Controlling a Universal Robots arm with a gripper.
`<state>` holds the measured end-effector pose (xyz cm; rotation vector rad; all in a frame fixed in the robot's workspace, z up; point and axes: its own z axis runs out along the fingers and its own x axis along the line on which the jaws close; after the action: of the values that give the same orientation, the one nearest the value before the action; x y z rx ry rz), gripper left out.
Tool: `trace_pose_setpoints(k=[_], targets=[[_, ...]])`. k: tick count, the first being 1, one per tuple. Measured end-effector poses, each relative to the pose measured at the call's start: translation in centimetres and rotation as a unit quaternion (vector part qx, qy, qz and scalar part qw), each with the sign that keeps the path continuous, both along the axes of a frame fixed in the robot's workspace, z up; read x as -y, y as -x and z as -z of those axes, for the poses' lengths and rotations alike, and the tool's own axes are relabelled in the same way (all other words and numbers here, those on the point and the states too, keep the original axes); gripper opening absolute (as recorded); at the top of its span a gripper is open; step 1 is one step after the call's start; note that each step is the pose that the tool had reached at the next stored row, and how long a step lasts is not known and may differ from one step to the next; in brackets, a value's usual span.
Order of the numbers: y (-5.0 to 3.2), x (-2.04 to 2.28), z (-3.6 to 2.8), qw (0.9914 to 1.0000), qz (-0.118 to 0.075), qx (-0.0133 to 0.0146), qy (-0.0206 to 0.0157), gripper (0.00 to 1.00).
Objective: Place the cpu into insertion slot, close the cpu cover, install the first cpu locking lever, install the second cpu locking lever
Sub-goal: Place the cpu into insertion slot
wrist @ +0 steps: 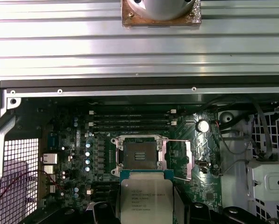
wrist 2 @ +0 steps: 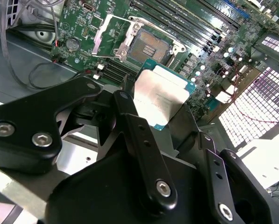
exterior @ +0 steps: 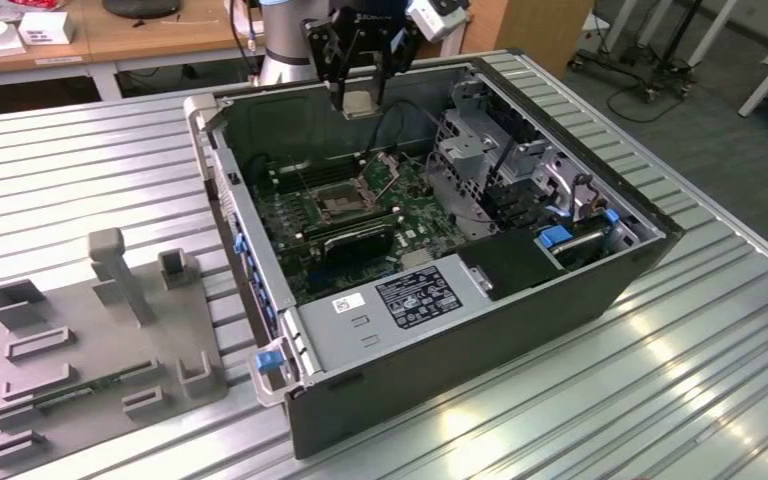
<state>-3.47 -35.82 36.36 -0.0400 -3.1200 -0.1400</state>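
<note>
Clamped on the cpu (wrist 2: 160, 95) by two opposite edges, with the black fingers (wrist 2: 135, 128) of the gripper (exterior: 359, 96) narrowed to the chip's width. Held the chip's silvery face toward the cameras in both wrist views, a green border showing along one edge. Hung in the air over the open computer case (exterior: 491, 330), the chip touching nothing but the fingers.

Pictured below the gripper and well apart from it: the insertion slot (wrist: 140, 156), bare, with dark centre and silvery rim exposed on the green motherboard (wrist: 78, 140). Just beside the slot, the cpu cover (wrist: 189, 161), swung up off the socket and standing open, its square window plain in the second wrist view.

Farther out from the gripper, past the slot, a row of long dark memory slots (wrist: 130, 122). Beside the raised cover, a round coin battery (wrist: 203, 126), and loose black cables (wrist: 263, 126) by the case wall.

At the end of the case far from the gripper, a grey power supply (exterior: 411, 295) bearing a label. Under everything, a slatted metal table (exterior: 91, 170). Farthest from the gripper, outside the case, a grey moulded fixture (exterior: 104, 330) with upright posts, resting on the slats.
</note>
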Motion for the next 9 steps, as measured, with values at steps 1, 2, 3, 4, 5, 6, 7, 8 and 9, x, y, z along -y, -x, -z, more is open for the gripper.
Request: trace_pose_setpoints(k=[1, 2, 3, 4, 5, 6, 7, 8, 9], targets=[[0.0, 0.0, 0.0, 1.0, 0.0, 0.0, 0.0, 0.54], [0.0, 0.0, 0.0, 1.0, 0.0, 0.0, 0.0, 0.54], [0.0, 0.0, 0.02, 1.0, 0.0, 0.0, 0.0, 0.54], [0.0, 0.0, 0.07, 1.0, 0.0, 0.0001, -0.0002, 0.54], [0.0, 0.0, 0.12, 1.0, 0.0, 0.0001, -0.0001, 0.54], [0.0, 0.0, 0.2, 1.0, 0.0, 0.0001, 0.0, 0.54], [0.0, 0.0, 0.31, 1.0, 0.0, 0.0002, 0.0, 0.54], [0.0, 0.0, 0.42, 1.0, 0.0, 0.0003, 0.0, 0.54], [0.0, 0.0, 0.55, 1.0, 0.0, 0.0004, -0.0001, 0.54]])
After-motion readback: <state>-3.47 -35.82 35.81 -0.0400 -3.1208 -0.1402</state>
